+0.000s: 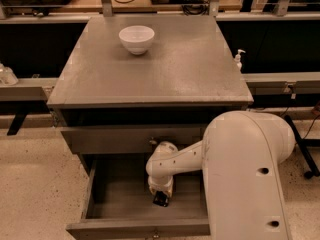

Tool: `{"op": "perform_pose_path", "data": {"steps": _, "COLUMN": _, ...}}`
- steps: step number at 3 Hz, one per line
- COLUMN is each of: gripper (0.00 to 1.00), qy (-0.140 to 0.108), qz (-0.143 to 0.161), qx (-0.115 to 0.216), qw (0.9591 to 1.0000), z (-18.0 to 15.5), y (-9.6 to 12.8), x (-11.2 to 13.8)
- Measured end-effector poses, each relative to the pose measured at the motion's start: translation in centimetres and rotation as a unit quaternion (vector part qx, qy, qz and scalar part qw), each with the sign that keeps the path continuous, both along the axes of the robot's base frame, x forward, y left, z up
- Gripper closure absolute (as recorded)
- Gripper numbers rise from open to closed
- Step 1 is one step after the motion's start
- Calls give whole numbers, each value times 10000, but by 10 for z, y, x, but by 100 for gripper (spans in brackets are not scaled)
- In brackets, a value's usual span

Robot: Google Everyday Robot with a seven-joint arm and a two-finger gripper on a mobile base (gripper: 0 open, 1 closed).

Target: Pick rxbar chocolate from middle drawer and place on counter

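The middle drawer [115, 194] is pulled open below the counter [165, 69], and its grey floor shows on the left. My gripper [160, 198] reaches down into the drawer near its middle and points at the floor. A small dark shape sits at the gripper's tip. I cannot tell whether it is the rxbar chocolate or part of the gripper. No other bar shows in the drawer. My white arm [240, 174] covers the drawer's right side.
A white bowl [136, 38] stands at the back left of the counter. A closed drawer front [110, 138] sits above the open drawer. A small white pump bottle [239, 59] stands just past the counter's right edge. Speckled floor lies to the left.
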State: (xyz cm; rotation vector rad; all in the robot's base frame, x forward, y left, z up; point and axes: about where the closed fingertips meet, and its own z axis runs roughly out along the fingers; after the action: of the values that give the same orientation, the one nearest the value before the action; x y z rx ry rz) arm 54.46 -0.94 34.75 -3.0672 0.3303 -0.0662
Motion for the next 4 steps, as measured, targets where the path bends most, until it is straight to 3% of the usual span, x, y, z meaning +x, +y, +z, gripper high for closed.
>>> {"op": "perform_pose_path", "data": {"steps": 1, "gripper": 100, "qy": -230, "qz": 1, "qx": 394, "qw": 9990, "z": 5, "y": -3, "x": -3}}
{"op": "perform_pose_path", "data": {"steps": 2, "gripper": 100, "qy": -1023, "qz": 890, "qx": 1485, "qw": 9796, "z": 35, "y": 3, "x": -46}}
{"op": "perform_pose_path", "data": {"steps": 3, "gripper": 100, "qy": -1426, "qz": 1132, "qx": 2167, "qw": 9591, "z": 34, "y": -21, "x": -84}}
{"op": "perform_pose_path", "data": {"steps": 4, "gripper": 100, "qy": -1519, "qz": 950, "qx": 2460, "qw": 9526, "z": 33, "y": -42, "x": -107}}
